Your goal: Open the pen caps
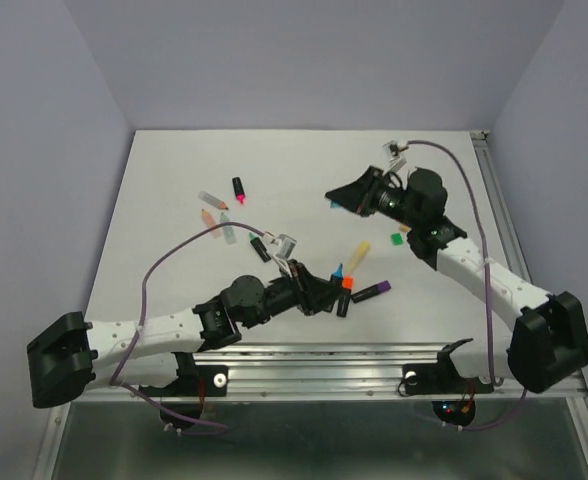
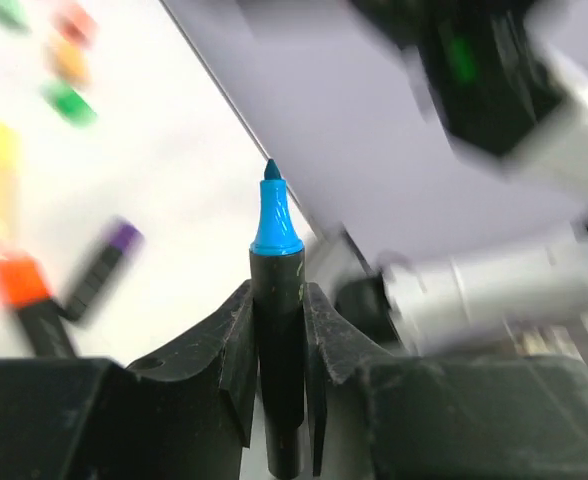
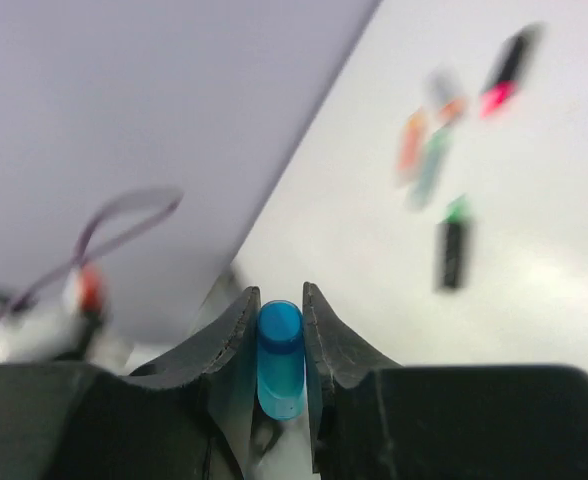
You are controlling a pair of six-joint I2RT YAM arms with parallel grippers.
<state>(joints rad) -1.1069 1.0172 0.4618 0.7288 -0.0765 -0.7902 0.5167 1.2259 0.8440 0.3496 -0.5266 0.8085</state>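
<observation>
My left gripper [image 1: 321, 290] is shut on a black pen barrel [image 2: 278, 340]. Its bare blue tip [image 2: 274, 215] points up, and it shows in the top view [image 1: 338, 271] too. My right gripper [image 1: 340, 198], raised over the table's middle, is shut on the blue cap [image 3: 280, 350], which is off the pen. An orange-capped pen [image 1: 346, 294], a purple-capped pen [image 1: 371, 292] and a yellow pen [image 1: 356, 253] lie beside the left gripper. A small green cap [image 1: 397, 239] lies under the right arm.
At the far left lie a black pen with a pink tip [image 1: 238, 187], pale translucent pieces with orange [image 1: 210, 216] and green [image 1: 226, 231] ends, and a black pen with a green tip [image 1: 260, 248]. A metal rail [image 1: 354, 355] runs along the near edge.
</observation>
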